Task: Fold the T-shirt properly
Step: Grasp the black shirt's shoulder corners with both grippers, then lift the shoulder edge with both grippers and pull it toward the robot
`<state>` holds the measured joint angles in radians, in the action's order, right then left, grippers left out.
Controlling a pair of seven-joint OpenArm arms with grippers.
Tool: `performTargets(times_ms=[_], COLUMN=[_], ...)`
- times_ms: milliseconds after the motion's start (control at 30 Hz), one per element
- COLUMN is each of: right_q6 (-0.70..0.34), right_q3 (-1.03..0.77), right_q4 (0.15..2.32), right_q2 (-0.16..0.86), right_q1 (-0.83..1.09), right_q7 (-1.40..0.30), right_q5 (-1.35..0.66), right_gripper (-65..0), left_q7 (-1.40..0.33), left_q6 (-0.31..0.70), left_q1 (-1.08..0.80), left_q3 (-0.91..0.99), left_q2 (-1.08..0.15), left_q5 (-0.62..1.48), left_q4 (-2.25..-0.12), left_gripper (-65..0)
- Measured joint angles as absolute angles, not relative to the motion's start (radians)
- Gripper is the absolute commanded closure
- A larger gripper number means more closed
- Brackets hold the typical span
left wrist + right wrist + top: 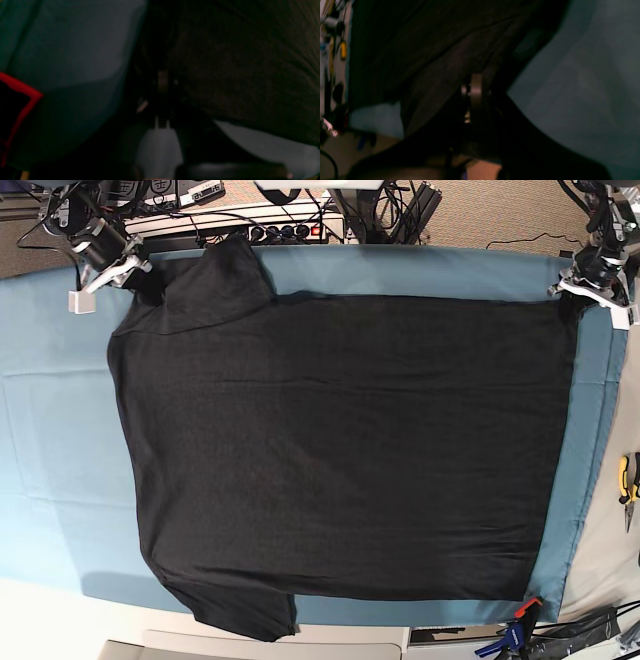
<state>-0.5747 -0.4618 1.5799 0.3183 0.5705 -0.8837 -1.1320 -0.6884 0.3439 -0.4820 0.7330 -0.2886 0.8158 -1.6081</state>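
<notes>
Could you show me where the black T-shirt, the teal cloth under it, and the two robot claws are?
T-shirt (340, 450): base view, middle of body.
teal table cloth (50, 440): base view, bare stretch.
left gripper (572, 290): base view, at shirt corner.
right gripper (135, 277): base view, at shoulder.

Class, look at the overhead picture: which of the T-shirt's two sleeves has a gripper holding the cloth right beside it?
The far sleeve, at the top left. The right gripper is shut on the T-shirt beside it; the near sleeve lies alone.

T-shirt (340, 450): large, black, short-sleeved, plain side up
Pose: spread flat, sideways
Place: on the teal cloth (45, 440)
Sleeves: both at base view's left
Hem: at the right
</notes>
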Motion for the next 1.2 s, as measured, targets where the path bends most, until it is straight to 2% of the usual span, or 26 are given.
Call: performTargets(times_ms=[167,533,900,1200], right_q6=[-0.590,-0.593,-0.596,-0.596], right_q3=[-0.455,-0.493,-0.783,-0.831], right_q4=[1.693,1.941,1.958,1.958], right_q2=[0.312,0.313,0.315,0.315], right_q1=[0.588,0.688,0.729,0.808], right_q7=[-0.943,-0.955,-1.015,-1.050], right_q5=[-1.065,-0.995,-1.071,-1.074], right_gripper=[0.0,0.0,0.0,0.0], left_q7=[-0.706,-0.707,-0.732,-0.742], left_q6=[0.344,0.357,0.361,0.401], left_q1=[-0.516,-0.657,-0.714,-0.759], left_q3=[0.733,0.733,0.732,0.732], left_q2=[-0.294,-0.295,-0.305,-0.331], left_q5=[0.820,0.838,0.858,0.866], left_q4=[-1.658,-1.866,-1.886,-1.886], left_gripper=[0.0,0.0,0.0,0.0])
